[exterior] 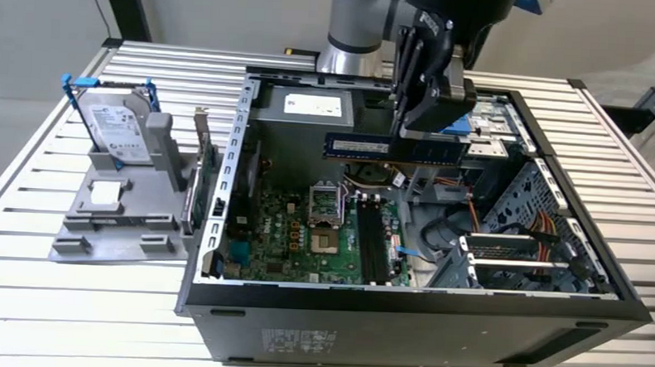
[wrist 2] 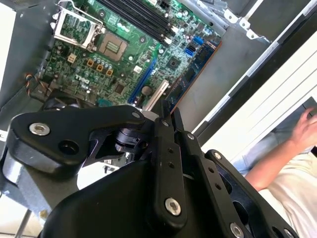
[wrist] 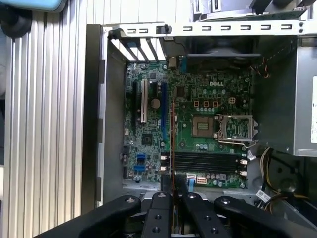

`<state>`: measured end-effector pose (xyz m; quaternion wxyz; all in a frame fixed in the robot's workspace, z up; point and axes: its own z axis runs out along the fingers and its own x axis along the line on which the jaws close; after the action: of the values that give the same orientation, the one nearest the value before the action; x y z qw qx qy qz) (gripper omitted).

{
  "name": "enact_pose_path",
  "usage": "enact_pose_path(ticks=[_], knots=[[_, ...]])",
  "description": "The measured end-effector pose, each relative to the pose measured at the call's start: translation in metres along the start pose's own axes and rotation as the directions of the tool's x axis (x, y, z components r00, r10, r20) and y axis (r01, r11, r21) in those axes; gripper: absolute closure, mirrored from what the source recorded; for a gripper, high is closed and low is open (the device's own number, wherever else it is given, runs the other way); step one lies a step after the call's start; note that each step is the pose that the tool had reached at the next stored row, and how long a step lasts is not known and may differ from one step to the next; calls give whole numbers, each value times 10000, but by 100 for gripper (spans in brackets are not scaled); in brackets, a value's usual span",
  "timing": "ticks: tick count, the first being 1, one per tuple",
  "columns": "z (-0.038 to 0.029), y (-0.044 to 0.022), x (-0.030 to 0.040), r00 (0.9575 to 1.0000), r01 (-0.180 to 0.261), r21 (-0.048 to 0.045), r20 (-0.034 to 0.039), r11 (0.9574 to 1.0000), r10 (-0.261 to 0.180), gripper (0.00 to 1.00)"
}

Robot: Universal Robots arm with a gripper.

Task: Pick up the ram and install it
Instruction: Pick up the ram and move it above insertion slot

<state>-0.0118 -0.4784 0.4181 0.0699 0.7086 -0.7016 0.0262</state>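
Exterior view: gripper [exterior: 427, 140] clenched on the ram [exterior: 362, 147], pinching its two flat faces, likely to leave the contact edge free. Holds the stick level in the air above the open computer case [exterior: 410, 328]. Hangs well above the black memory slots [exterior: 372, 235] on the board inside the case, and crosswise to them, so not seated yet. In the first wrist view, seen edge-on as a thin line over the motherboard [wrist: 193, 99]. Outside the case, a hard drive [exterior: 120, 129] upright in a grey holder [exterior: 116, 224], apart from this work.
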Motion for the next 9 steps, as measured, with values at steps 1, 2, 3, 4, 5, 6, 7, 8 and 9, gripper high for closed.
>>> enact_pose_path(ticks=[1,2,3,4,5,6,7,8,9], knots=[[-1,-14,0,10000,1,-2,-4,10000,-1,100],[-1,-27,0,10000,0,-5,-8,10000,0,100],[-2,-40,0,10000,0,-7,-12,10000,0,100],[-3,-53,1,10000,0,-10,-16,10000,0,100],[-4,-66,1,10000,0,-12,-19,10000,0,100],[-5,-80,1,10000,1,-14,-23,10000,-1,100],[-6,-95,1,10000,0,-17,-26,10000,0,100],[-6,-110,1,10000,1,-19,-29,10000,-1,100],[-8,-124,2,10000,1,-22,-33,10000,-1,100]])
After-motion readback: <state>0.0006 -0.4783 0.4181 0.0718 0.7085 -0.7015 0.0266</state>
